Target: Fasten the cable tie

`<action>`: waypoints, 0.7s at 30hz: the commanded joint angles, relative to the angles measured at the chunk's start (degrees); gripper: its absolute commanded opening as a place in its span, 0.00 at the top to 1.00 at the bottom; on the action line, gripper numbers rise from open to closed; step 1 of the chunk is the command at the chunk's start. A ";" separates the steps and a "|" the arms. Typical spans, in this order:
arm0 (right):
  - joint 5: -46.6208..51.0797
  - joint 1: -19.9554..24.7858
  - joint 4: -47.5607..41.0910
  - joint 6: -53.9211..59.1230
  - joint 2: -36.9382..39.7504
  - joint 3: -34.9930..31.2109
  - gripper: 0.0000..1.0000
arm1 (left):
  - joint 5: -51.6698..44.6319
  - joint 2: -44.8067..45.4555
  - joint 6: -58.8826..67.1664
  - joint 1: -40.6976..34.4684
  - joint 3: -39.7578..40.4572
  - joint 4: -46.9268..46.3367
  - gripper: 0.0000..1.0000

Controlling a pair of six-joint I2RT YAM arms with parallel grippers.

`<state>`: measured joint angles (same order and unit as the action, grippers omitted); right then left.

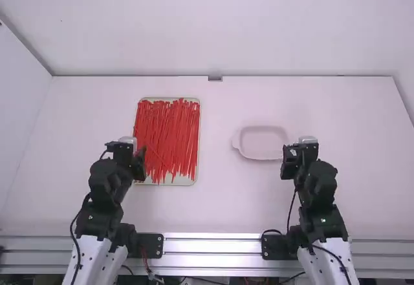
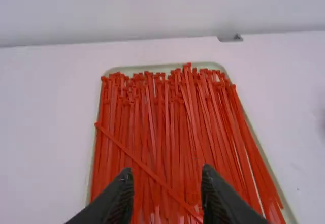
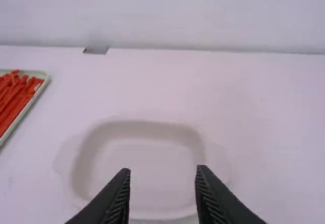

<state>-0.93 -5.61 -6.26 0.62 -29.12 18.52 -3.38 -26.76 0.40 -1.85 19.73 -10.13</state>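
Closest in, the left hand (image 2: 166, 173) has its two fingers spread with nothing between them. It is poised over the near end of the cable ties (image 2: 167, 117), so the pick lies straight ahead of it and slightly down. The ties are bright red, thin and flat. They are packed side by side in a dense layer with their long axes running away from the arms, up the high view. One loose tie (image 2: 137, 160) lies slantwise across the others, on top of them, and seems the easiest to single out, since the rest press against each other. The far ends look a little blockier and may be the heads, though I cannot be sure. The layer fills a pale shallow tray (image 2: 162, 67) on the left half of the white table (image 1: 323, 104). The left hand (image 1: 129, 152) is clearly the nearer of the two, at the tray's near left corner. The right hand (image 3: 162, 172), also spread and holding nothing, is over the near rim of a white dish (image 3: 142, 127), well apart from the ties.
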 commanded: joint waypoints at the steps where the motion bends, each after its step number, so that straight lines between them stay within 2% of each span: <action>1: 1.40 -1.20 -0.10 -0.79 -3.76 3.61 0.61 | -0.80 -3.62 -0.35 -0.63 3.53 -0.73 0.61; 11: 1.71 -3.17 -0.95 -4.97 -20.28 13.08 0.41 | -3.22 -18.94 -0.61 -1.71 14.82 -6.40 0.41; 21: -0.34 -7.41 -1.13 0.63 -35.58 22.77 0.23 | -5.24 -33.21 -1.55 -3.00 25.55 -11.26 0.23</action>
<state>-0.99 -12.25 -7.68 -0.34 -62.98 38.37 -7.51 -58.48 -0.34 -4.32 42.87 -21.19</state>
